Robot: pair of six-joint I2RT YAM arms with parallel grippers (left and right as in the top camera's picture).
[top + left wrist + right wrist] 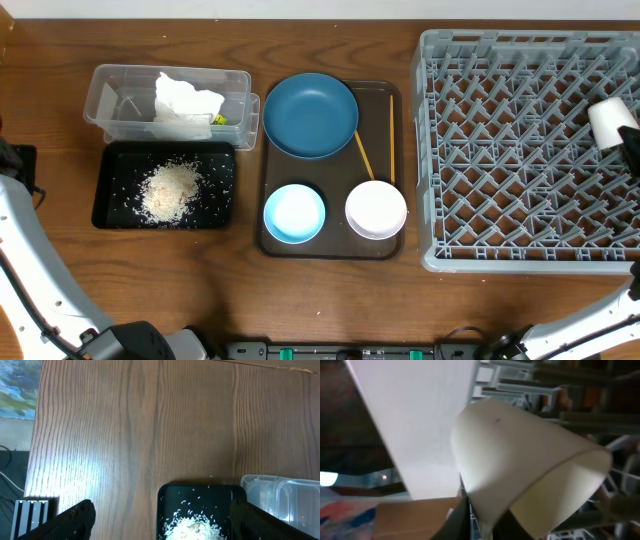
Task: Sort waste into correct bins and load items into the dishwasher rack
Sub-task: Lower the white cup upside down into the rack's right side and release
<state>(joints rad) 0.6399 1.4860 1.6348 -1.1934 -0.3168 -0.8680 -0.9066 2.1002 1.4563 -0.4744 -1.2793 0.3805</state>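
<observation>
My right pincer is closed on the small pale cup, and I see the cup held over the right side of the grey dishwasher rack. My left pincer stands wide open above one end of the black tray, which holds the rice scraps. The dark blue plate, light blue bowl, white bowl and chopsticks lie on the brown serving tray on the bench.

I note a brown wood-grain table; bright glare on it (left wrist view); blue-green printed surface beyond its edge.
</observation>
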